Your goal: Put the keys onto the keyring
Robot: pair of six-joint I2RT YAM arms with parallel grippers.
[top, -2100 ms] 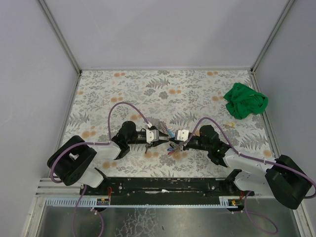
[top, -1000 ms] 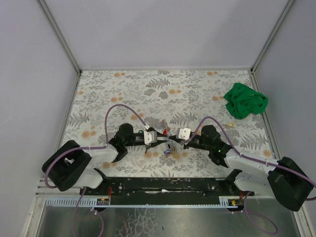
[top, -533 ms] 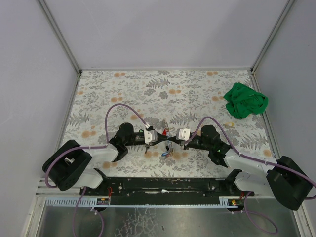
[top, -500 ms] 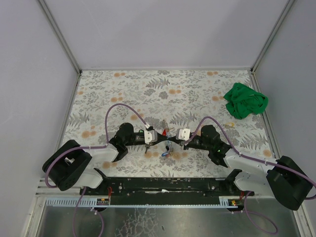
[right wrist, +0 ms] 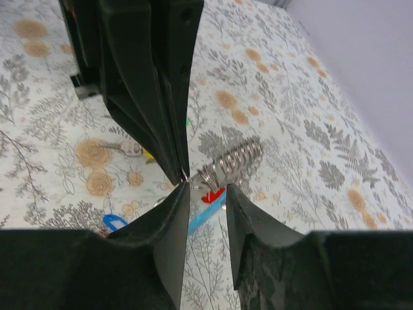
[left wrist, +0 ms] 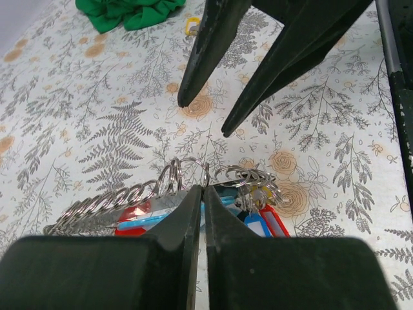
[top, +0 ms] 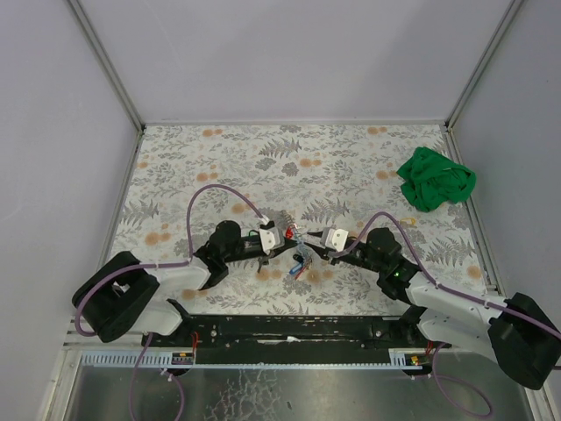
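My left gripper (top: 288,242) (left wrist: 202,188) is shut on a steel keyring (left wrist: 207,173) at the top of a bundle (top: 302,260) of rings, a ring chain (left wrist: 110,203) and blue and red tags (left wrist: 258,226), held just above the table. My right gripper (top: 311,248) (right wrist: 205,188) is open. Its fingertips (right wrist: 182,188) are clear of the ring beside the left fingers (right wrist: 148,84); nothing is between its jaws. A small metal key with a yellow head (right wrist: 132,150) lies on the table under the left fingers. I see no green-capped key clearly.
A crumpled green cloth (top: 436,180) lies at the far right, with a small yellow item (top: 409,223) (left wrist: 191,26) just in front of it. The floral table cover (top: 219,167) runs to grey walls on three sides.
The right gripper has shifted slightly right and the right forearm has swung outward. The bundle has passed from the right gripper's hold to the left's.
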